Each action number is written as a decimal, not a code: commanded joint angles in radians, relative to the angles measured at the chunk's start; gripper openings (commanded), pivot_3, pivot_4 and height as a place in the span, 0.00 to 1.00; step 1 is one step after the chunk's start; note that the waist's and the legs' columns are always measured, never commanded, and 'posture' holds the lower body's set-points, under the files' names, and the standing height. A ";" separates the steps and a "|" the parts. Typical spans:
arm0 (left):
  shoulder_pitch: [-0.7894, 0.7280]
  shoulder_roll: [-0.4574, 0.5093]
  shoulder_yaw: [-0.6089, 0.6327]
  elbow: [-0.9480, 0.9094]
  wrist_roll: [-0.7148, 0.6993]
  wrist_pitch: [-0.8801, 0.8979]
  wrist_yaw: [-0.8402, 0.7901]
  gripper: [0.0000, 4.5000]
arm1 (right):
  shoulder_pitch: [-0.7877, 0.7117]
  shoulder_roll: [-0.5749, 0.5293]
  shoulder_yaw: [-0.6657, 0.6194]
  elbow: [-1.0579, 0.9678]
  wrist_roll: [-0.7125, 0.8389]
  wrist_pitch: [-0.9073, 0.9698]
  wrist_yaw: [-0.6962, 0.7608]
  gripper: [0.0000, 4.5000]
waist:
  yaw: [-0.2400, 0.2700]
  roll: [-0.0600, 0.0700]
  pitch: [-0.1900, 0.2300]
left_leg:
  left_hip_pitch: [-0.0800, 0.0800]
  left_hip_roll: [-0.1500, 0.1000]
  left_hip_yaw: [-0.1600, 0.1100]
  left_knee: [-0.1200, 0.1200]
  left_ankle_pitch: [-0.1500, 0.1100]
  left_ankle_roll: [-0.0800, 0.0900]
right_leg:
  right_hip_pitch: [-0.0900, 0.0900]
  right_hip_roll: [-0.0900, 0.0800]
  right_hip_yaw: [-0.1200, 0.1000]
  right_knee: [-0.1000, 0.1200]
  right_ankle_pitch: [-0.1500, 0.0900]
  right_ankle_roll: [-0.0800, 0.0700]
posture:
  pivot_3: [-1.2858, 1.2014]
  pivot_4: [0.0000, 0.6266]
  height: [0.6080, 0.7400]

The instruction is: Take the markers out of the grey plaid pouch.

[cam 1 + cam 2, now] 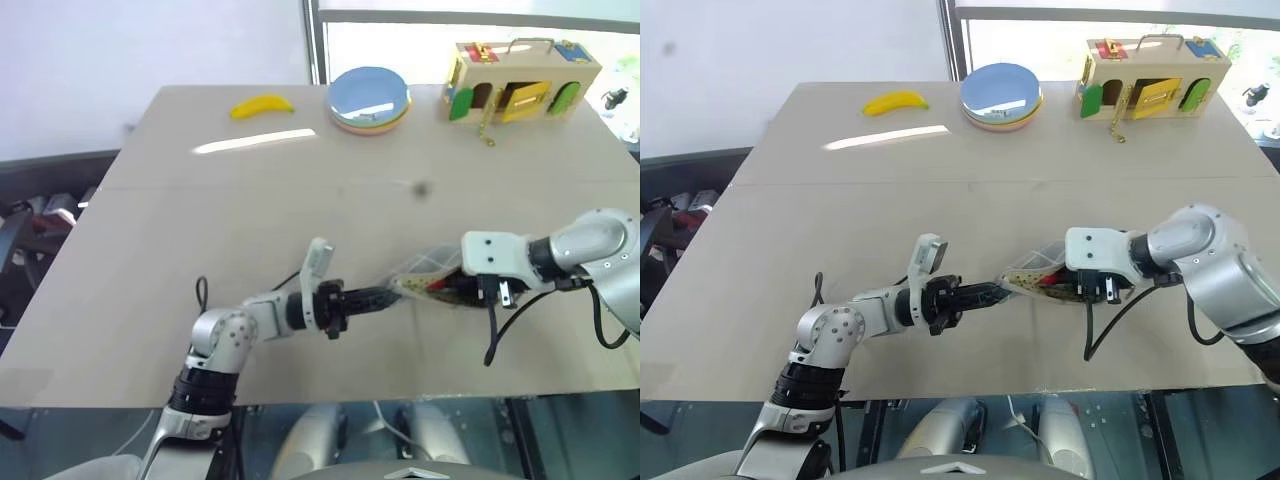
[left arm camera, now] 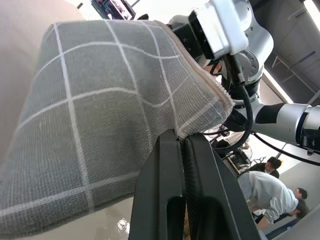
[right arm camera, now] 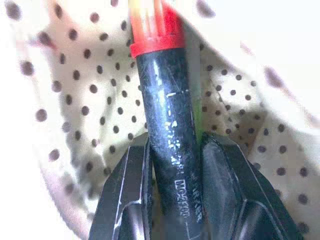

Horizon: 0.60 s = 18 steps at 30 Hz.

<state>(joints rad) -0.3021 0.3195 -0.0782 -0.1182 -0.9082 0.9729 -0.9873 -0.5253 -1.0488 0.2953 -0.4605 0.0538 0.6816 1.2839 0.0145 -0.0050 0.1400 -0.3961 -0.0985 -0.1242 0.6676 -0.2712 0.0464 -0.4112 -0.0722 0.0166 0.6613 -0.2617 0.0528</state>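
Markers: a black one with a red end sits clamped between the right gripper fingers inside the grey plaid pouch, mid-table near edge; the left gripper pinches the pouch's rim closed-fingered

Marker tip hidden inside pouch.

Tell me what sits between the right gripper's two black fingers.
In the right wrist view, a black-barrelled marker with a red band, clamped inside the dotted pouch lining.
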 commanded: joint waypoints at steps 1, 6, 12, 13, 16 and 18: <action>-0.006 -0.006 0.010 -0.021 -0.019 -0.009 -0.008 0.00 | 0.019 -0.029 -0.067 -0.036 0.030 -0.065 0.004 0.19 | 0.000 0.000 0.000 | 0.000 0.000 0.000 0.000 0.000 0.000 | 0.000 0.000 0.000 0.000 0.000 0.000 | 0.52 0.24 1.00; -0.004 -0.009 0.014 -0.019 -0.020 -0.009 -0.005 0.00 | 0.062 -0.042 -0.101 -0.022 0.053 -0.186 0.010 0.19 | -0.001 0.000 0.000 | 0.000 0.000 0.000 0.000 0.000 0.000 | 0.000 0.000 0.000 0.000 0.000 0.000 | 0.52 0.24 1.00; -0.009 -0.015 0.017 -0.013 -0.018 -0.011 -0.003 0.00 | 0.064 -0.008 -0.115 0.010 0.074 -0.235 -0.011 0.19 | -0.001 0.000 0.000 | 0.000 0.000 0.000 0.000 0.000 0.000 | 0.000 0.000 0.000 0.000 0.000 0.000 | 0.52 0.24 1.00; -0.009 -0.015 0.018 -0.013 -0.018 -0.011 -0.002 0.00 | 0.063 -0.004 -0.116 0.014 0.076 -0.237 -0.013 0.19 | -0.001 0.000 0.000 | 0.000 0.000 0.000 0.000 0.000 0.000 | 0.000 0.000 0.000 0.000 0.000 0.000 | 0.52 0.24 1.00; -0.011 -0.018 0.020 -0.011 -0.017 -0.011 -0.001 0.00 | 0.064 0.001 -0.119 0.023 0.091 -0.221 -0.007 0.19 | -0.001 0.000 0.000 | 0.000 0.000 0.000 0.000 0.000 0.000 | 0.000 0.000 0.000 0.000 0.000 0.000 | 0.52 0.24 1.00; -0.009 -0.023 0.023 -0.010 -0.016 -0.013 0.001 0.00 | 0.069 -0.015 -0.113 0.027 0.093 -0.214 0.006 0.19 | -0.001 0.000 0.000 | 0.000 0.000 0.000 0.000 0.000 0.000 | 0.000 0.000 0.000 0.000 0.000 0.000 | 0.52 0.24 1.00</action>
<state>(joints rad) -0.3034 0.3036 -0.0660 -0.1181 -0.9084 0.9720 -0.9864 -0.4504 -1.0531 0.2202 -0.4136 0.1227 0.4736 1.2804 0.0140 -0.0050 0.1401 -0.3961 -0.0985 -0.1241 0.6676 -0.2711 0.0463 -0.4112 -0.0721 0.0167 0.6612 -0.2617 0.0528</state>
